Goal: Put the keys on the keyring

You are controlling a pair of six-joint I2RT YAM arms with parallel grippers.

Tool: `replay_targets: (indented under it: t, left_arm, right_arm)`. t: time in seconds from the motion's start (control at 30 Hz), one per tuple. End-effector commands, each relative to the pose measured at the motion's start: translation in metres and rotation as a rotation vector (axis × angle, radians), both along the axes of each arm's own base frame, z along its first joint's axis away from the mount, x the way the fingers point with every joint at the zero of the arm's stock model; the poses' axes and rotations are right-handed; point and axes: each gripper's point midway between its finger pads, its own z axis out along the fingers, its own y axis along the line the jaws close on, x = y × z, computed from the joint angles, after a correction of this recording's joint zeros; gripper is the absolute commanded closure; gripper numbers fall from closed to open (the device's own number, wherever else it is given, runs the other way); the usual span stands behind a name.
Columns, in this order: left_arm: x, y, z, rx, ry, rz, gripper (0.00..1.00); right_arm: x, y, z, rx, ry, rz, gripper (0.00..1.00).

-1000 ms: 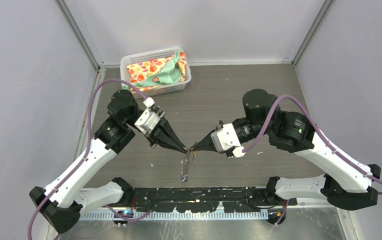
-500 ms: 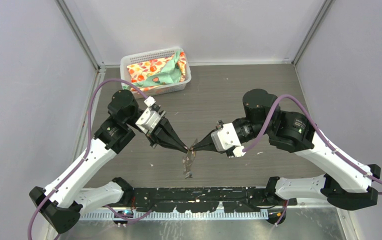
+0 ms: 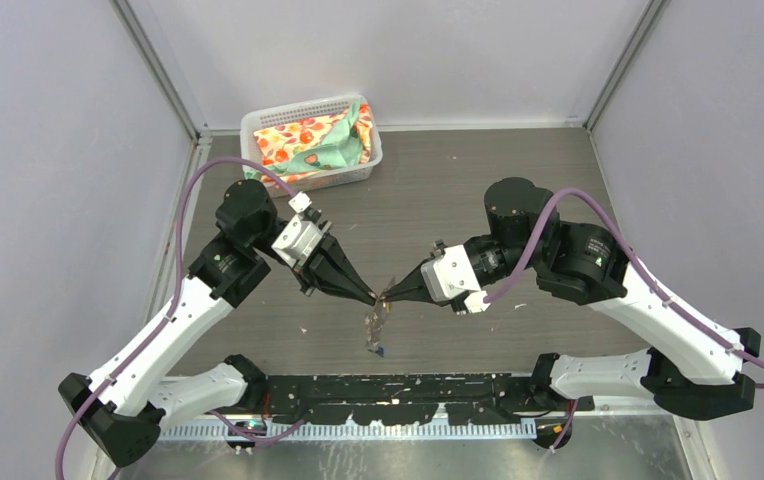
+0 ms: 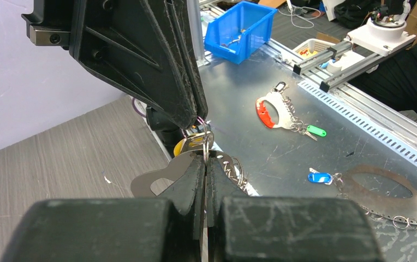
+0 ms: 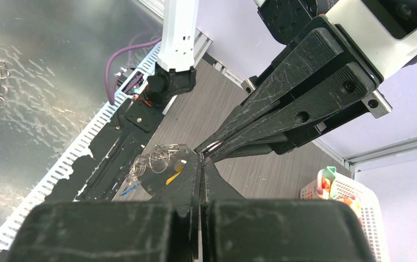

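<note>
Hanging at six o'clock under the touching tips, above the surface [image 3: 458, 200], the keyring [image 3: 376, 322] with blue key [image 3: 382, 350] looks light, stiff, slippery, apt to swing; its flat edge suits gripping. Left gripper [image 3: 369, 296] and right gripper [image 3: 391, 295] fingers pinch its top, arms sloping in from ten and two o'clock.

left claw [image 3: 371, 298]: pinched closed | right claw [image 3: 389, 296]: pinched closed | tips close together

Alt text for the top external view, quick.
The left end effector and right end effector meet tip to tip, shut, over the grey table, a pale silvery flat metal keyring dangling from them. A white basket of patterned cloth sits at the back, just left of centre.
</note>
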Motion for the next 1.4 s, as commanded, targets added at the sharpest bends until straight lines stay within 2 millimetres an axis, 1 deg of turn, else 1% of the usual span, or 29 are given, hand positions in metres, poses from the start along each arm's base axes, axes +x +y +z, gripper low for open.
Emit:
replay_targets:
  t: [0.0,0.2,0.5,1.37]
  left_arm:
    - [-0.006,0.004,0.009,-0.019,-0.022,-0.002,1.0]
    - [-0.008,0.006,0.009,-0.019,-0.023,-0.002,1.0]
    - [-0.007,0.005,0.008,-0.015,-0.018,-0.002,1.0]
    - [-0.009,0.006,0.007,-0.016,-0.023,-0.016,1.0]
  right_arm:
    - [-0.003,0.001,0.026,0.076,-0.028,0.01,0.99]
    - [-0.002,0.003,0.025,0.074,-0.028,0.01,0.99]
    - [-0.003,0.007,0.029,0.097,-0.034,0.016,0.99]
    - [-0.002,0.015,0.023,0.095,-0.01,0.023,0.99]
